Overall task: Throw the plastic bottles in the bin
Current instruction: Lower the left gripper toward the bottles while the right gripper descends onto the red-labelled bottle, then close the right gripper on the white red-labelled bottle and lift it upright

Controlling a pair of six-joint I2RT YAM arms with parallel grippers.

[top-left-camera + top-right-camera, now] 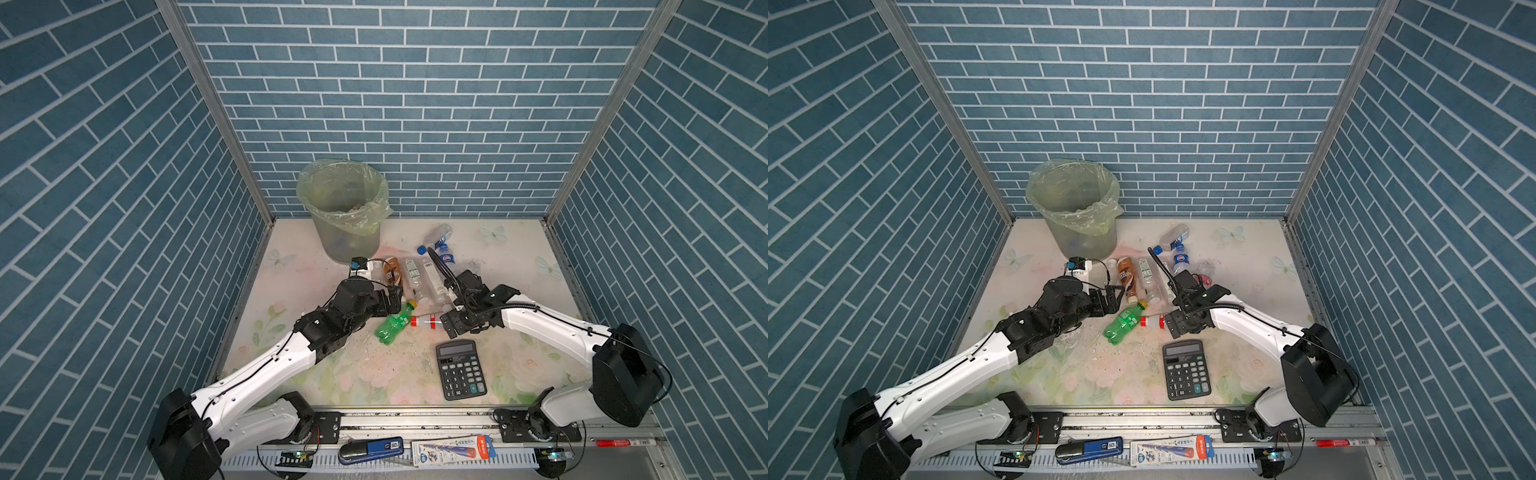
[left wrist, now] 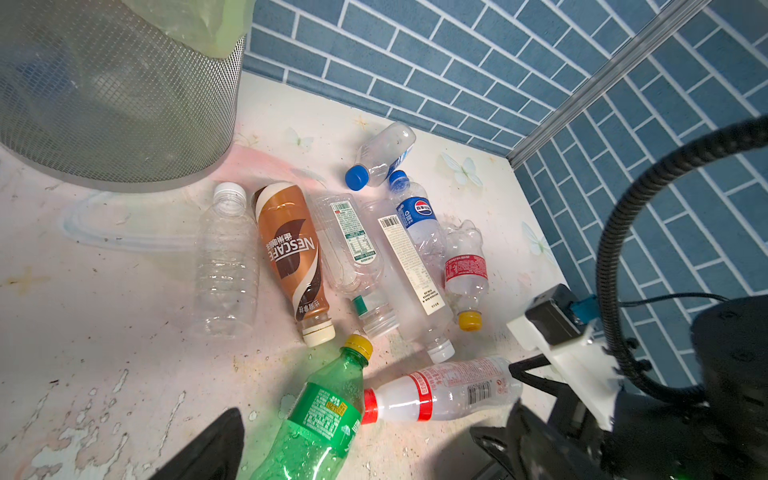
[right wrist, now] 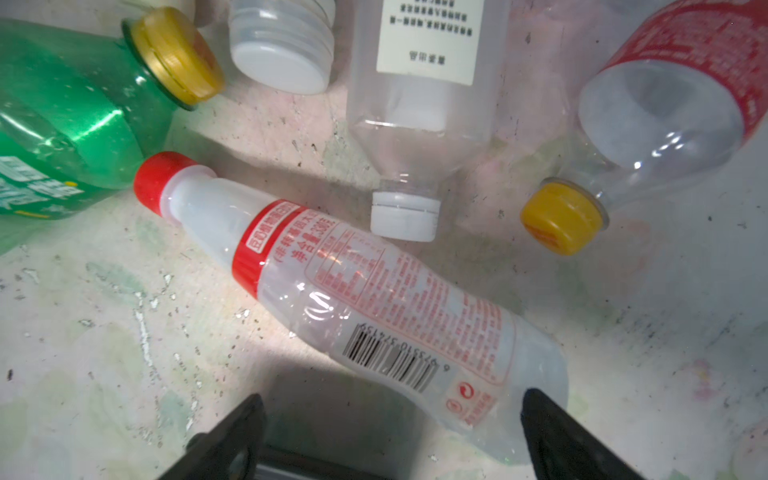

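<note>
The right gripper (image 3: 392,397) stands spread astride the base of the red-capped bottle (image 3: 374,299), just below centre in both top views, seemingly lined up to clamp it. The left gripper (image 1: 394,302), spread and empty, hovers by the green bottle (image 2: 320,415). The bin (image 1: 345,247) stands above centre; what lies inside is too murky to tell.

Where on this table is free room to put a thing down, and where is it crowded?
Free: the near strip of table left of the calculator, nearer than the green bottle; also the far right corner. Crowded: the bottles between the bin and the calculator.
</note>
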